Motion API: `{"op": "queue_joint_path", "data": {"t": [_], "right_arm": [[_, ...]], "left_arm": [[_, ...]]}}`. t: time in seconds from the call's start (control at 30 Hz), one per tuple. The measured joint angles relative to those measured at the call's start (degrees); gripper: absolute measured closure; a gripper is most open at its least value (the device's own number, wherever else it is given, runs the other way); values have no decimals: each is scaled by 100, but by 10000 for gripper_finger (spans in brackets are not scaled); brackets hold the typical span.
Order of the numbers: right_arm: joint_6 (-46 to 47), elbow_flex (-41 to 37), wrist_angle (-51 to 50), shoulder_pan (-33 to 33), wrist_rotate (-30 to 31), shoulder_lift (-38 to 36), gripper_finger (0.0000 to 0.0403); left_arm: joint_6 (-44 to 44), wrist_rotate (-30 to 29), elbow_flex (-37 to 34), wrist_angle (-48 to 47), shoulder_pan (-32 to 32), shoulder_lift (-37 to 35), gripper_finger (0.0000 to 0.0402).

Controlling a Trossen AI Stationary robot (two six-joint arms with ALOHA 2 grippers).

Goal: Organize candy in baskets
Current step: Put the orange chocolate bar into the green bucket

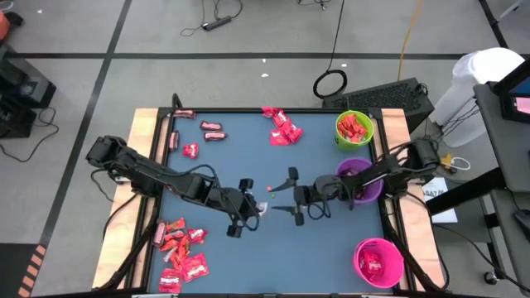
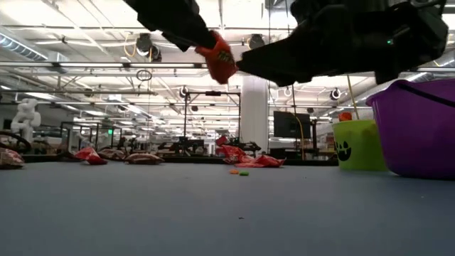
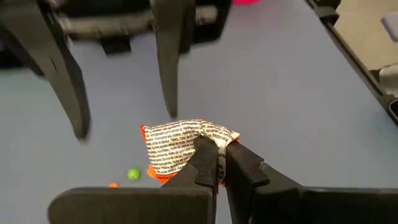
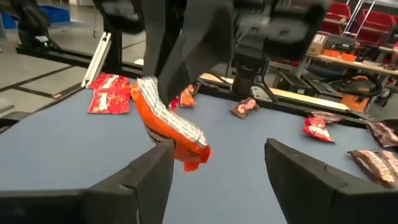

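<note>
Candy is what both arms meet over: one orange-red packet (image 4: pixel 171 134) hangs in mid-air above the middle of the blue counter (image 1: pixel 240 161), pinched at one edge by the left tool (image 3: pixel 219 160), whose fingers are closed tight on the wrapper. From the left wrist view its printed white back shows; from the right wrist view its orange face shows. The right tool (image 1: pixel 291 197) faces it from the other side, its two fingers spread wide with the packet just ahead of the gap, gripping nothing.

On the counter just beside the tools lie two tiny loose dots (image 2: pixel 239 172), one orange and one green.

Farther out, candy lies in three loose groups. A heap of red packets (image 1: pixel 180 252) sits at the near left corner; I cannot count them exactly. A smaller pile (image 1: pixel 281 127) lies at the far edge near the middle. About five single dark and red pieces (image 1: pixel 214 131) are scattered at the far left.

Three baskets stand along the right side of the counter. The green basket (image 1: pixel 354 130) at the far right holds several red pieces. The purple basket (image 1: pixel 359 184) is in the middle, partly covered by the right arm. The pink basket (image 1: pixel 378 262) at the near right holds a few red pieces.
</note>
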Motion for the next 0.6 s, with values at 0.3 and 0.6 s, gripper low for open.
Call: {"op": "queue_joint_path", "data": {"t": [0.3,0.6], "right_arm": [[-71,730,-592,52,-202,505,201],[-72,814,-942,241,-387,505,247]], "left_arm": [[125,88,-4,-49,-13,0,384],[177,-2,-2,-42,-4,0,384]]}}
